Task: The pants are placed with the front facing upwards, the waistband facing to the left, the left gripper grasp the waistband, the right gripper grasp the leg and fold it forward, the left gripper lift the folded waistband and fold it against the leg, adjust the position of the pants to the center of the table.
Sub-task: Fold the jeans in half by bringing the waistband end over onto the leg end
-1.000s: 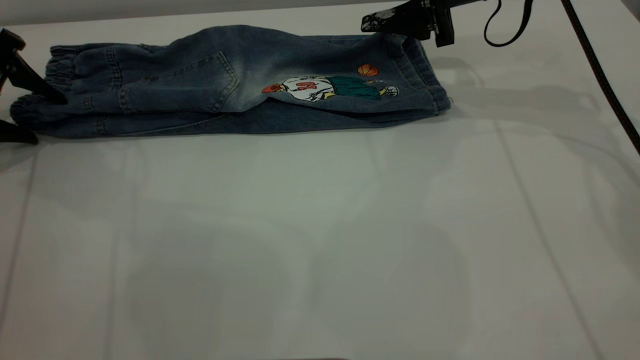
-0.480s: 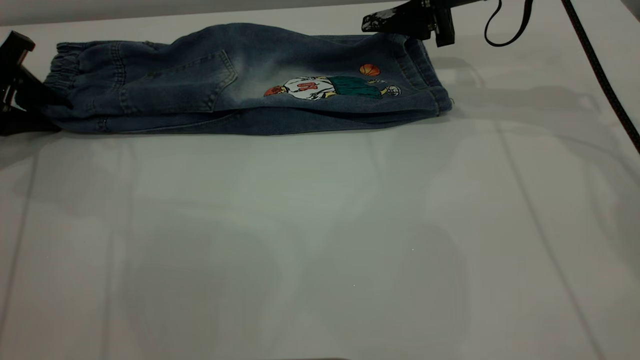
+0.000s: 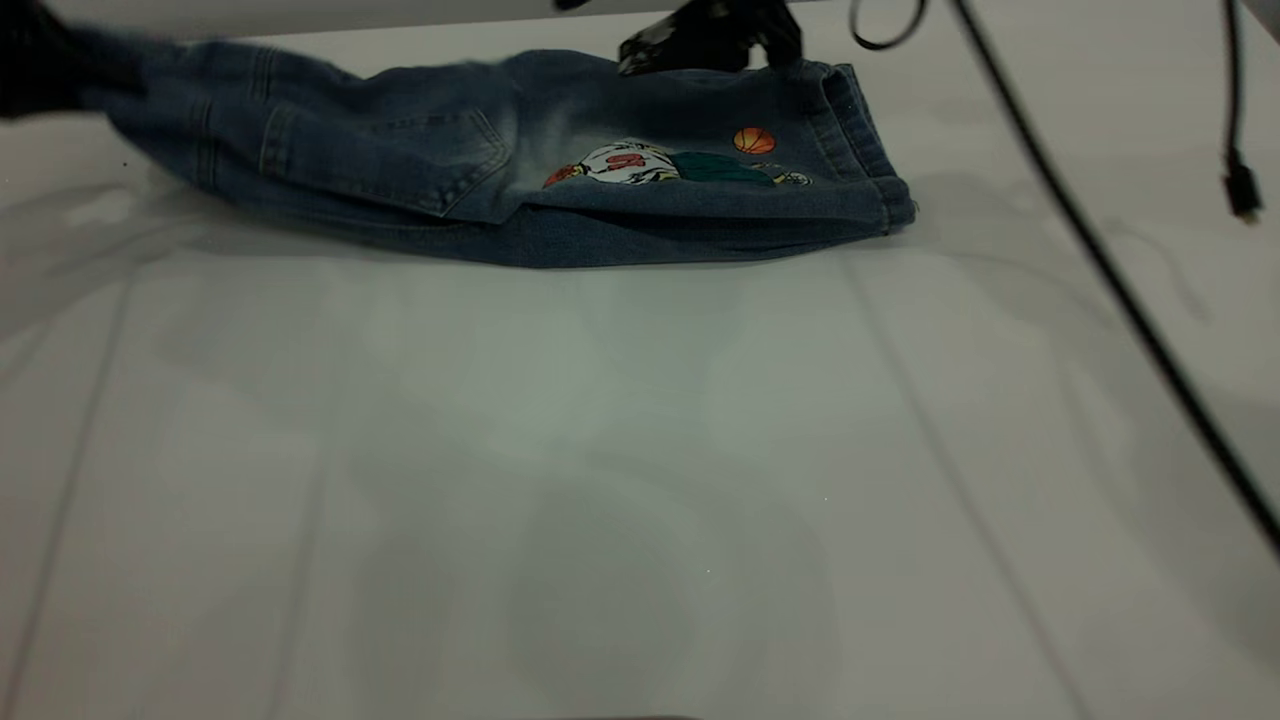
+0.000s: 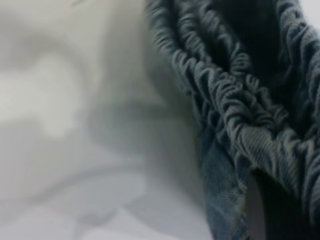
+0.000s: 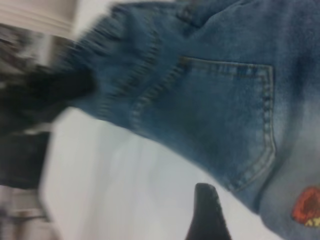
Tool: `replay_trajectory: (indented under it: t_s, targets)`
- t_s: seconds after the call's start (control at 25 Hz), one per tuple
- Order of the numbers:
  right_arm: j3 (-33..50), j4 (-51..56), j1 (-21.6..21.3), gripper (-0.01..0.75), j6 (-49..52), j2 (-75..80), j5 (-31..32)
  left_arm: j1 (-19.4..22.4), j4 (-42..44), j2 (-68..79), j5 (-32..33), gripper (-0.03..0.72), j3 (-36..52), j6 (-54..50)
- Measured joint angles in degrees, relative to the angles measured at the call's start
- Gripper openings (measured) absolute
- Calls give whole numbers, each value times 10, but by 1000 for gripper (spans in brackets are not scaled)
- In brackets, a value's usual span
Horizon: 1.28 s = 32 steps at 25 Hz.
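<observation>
At the counter's far edge we see the pants folded lengthwise, cartoon side up. Our left hand is clamped on the waistband, lifting that end clear. Our right hand hovers over the leg; it is partly open.

Small blue denim pants: woven cotton-like cloth, matt, faintly ribbed twill grain, faded paler patch mid-leg. Ruched darker denim waistband: crinkled, tightly gathered, rough-looking. Colourful cartoon print on the leg: flat, smooth, slightly glossier than surrounding cloth. Large pale grey table: smooth, hard, semi-gloss, showing soft reflections. Black right gripper: hard, slightly shiny.
</observation>
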Motion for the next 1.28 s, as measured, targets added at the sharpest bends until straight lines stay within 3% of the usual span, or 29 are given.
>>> replay_trajectory:
  t_s: [0.32, 0.56, 0.8, 1.12, 1.28]
  targets:
    - [-49, -167, 75, 423, 87, 14, -115, -44, 5, -84, 23, 73, 1, 10]
    - [-62, -178, 105, 423, 96, 64, -122, -73, 10, -123, 37, 73, 2, 16]
    - [-98, -206, 104, 423, 96, 71, -55, -80, 22, -148, 45, 73, 2, 17]
    - [-211, -268, 28, 423, 146, 71, 80, -85, 23, -163, 55, 73, 2, 31]
    - [-271, -277, -11, 423, 167, 71, 143, -120, 24, -163, 49, 73, 2, 49]
